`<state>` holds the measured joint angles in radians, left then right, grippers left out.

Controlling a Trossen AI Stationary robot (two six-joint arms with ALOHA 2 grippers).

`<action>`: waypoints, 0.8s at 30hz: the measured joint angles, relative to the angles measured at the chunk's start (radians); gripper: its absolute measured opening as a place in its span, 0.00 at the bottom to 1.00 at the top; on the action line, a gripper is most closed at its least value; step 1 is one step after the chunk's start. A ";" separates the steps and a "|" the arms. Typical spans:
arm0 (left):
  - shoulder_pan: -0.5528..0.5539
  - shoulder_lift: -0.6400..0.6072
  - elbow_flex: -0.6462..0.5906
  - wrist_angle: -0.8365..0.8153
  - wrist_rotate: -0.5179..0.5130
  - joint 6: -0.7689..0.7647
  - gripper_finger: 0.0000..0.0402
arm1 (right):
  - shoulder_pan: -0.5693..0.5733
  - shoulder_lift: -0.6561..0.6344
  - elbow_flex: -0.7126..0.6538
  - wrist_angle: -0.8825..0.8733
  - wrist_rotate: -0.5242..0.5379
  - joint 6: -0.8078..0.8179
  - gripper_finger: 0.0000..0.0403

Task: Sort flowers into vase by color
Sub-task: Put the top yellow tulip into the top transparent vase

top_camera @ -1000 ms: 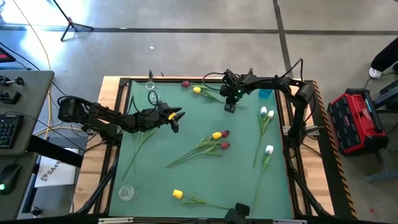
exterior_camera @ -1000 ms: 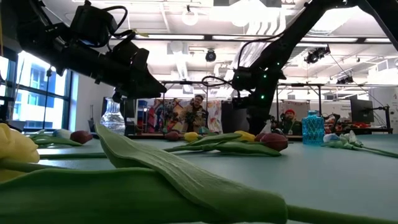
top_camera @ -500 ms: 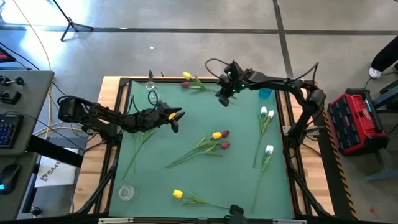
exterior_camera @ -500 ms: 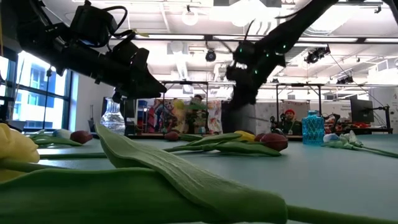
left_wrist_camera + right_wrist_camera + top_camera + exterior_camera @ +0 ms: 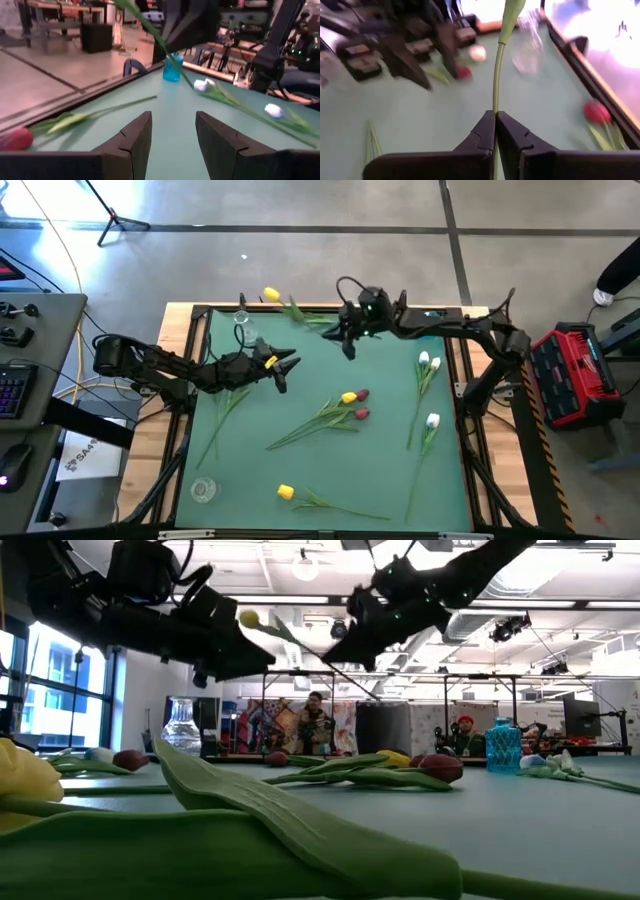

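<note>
My right gripper (image 5: 345, 338) hangs above the table's far edge, shut on a yellow tulip (image 5: 271, 295) whose head points toward the far left corner. In the low view the head (image 5: 248, 617) is high in the air. My left gripper (image 5: 286, 366) hovers open over the left middle of the mat and touches nothing. A yellow and a dark red tulip (image 5: 352, 396) lie at the centre on their sides. Three white tulips (image 5: 429, 361) lie on the right, and another yellow one (image 5: 285, 492) near the front edge. A clear vase (image 5: 244, 332) stands at the far left. My right gripper pinches the yellow tulip's green stem (image 5: 495, 106) between its two fingers, well away from the head. The stem runs on forward from the fingertips, roughly along them. The tulip is lifted clear of the table, with its head out toward the far left.
A blue vase (image 5: 428, 330) stands at the far right, a second clear vase (image 5: 203, 490) at the near left corner. A dark red tulip (image 5: 596, 112) lies by the far frame. The wooden frame (image 5: 180, 380) rims the green mat. People sit in the room beyond (image 5: 317, 720).
My right gripper has risen from the mat and swung toward the far left, carrying the yellow tulip. The flower lay on the table near the far edge. It is now lifted clear, its head out past the far frame. The left arm has risen a little.
</note>
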<state>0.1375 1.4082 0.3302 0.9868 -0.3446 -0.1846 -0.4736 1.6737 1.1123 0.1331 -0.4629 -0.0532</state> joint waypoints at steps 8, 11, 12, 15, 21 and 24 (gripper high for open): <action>0.021 0.000 0.001 0.111 0.047 0.090 0.36 | 0.087 0.000 -0.225 0.609 0.081 0.135 0.00; 0.020 0.000 0.001 0.168 0.079 0.122 0.36 | 0.117 0.000 -0.320 0.781 0.132 0.134 0.00; 0.020 0.000 0.001 0.179 0.080 0.133 0.36 | 0.128 0.000 -0.350 0.831 0.145 0.128 0.00; 0.028 0.000 0.001 0.185 0.084 0.142 0.39 | 0.164 0.000 -0.417 0.941 0.186 0.113 0.00; 0.071 0.013 0.027 0.173 0.300 0.085 0.54 | 0.237 0.018 -0.442 0.954 0.247 0.053 0.00; 0.071 0.042 0.070 0.164 0.336 0.085 0.59 | 0.270 0.039 -0.435 0.948 0.277 0.026 0.00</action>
<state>0.2085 1.4502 0.4002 1.1504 -0.0084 -0.1000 -0.2033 1.7128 0.6770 1.0810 -0.1861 -0.0270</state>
